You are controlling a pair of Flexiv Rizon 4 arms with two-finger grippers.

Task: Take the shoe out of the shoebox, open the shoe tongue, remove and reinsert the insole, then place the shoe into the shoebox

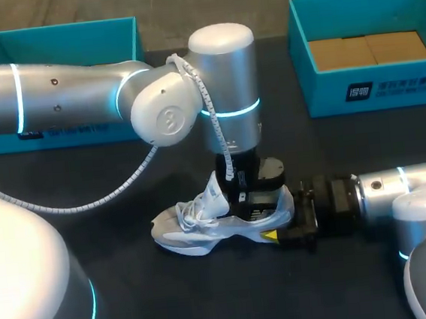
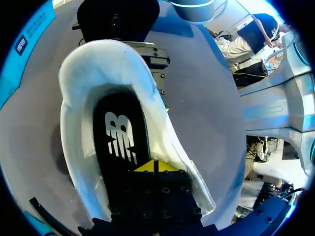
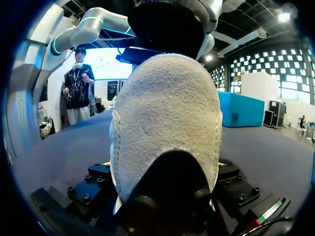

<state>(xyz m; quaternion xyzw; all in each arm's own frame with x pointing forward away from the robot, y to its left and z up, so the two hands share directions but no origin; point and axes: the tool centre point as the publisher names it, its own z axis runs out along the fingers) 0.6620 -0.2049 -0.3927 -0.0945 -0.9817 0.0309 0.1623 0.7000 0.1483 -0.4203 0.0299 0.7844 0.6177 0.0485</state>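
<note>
Now the shoe (image 1: 191, 233) is out of any box and lies on the dark table (image 1: 135, 295), near the middle, with its toe to my left and its heel to my right. It is white and grey, and its white laces (image 1: 196, 206) are loose and bunched up on top. My left gripper (image 2: 155, 167) comes straight down from above into the shoe's mouth. From the left wrist I look down inside the shoe and see the black insole (image 2: 120, 132) lying flat on the bottom, with soft white walls around it. The left gripper's two fingers are pressed together, with their yellow tips down on the insole, and I cannot tell if they pinch any of it. My right gripper (image 1: 288, 231) comes in low from the right and holds the shoe by the heel, one finger on each side. From the right wrist the fuzzy heel stands up tall between those fingers. One teal box (image 1: 58, 42) sits at the back left of the table, partly behind my left arm (image 1: 63, 91). Another teal box (image 1: 372, 87) sits at the back right, well apart from the shoe, with brown card (image 1: 368, 49) lying inside it
</note>
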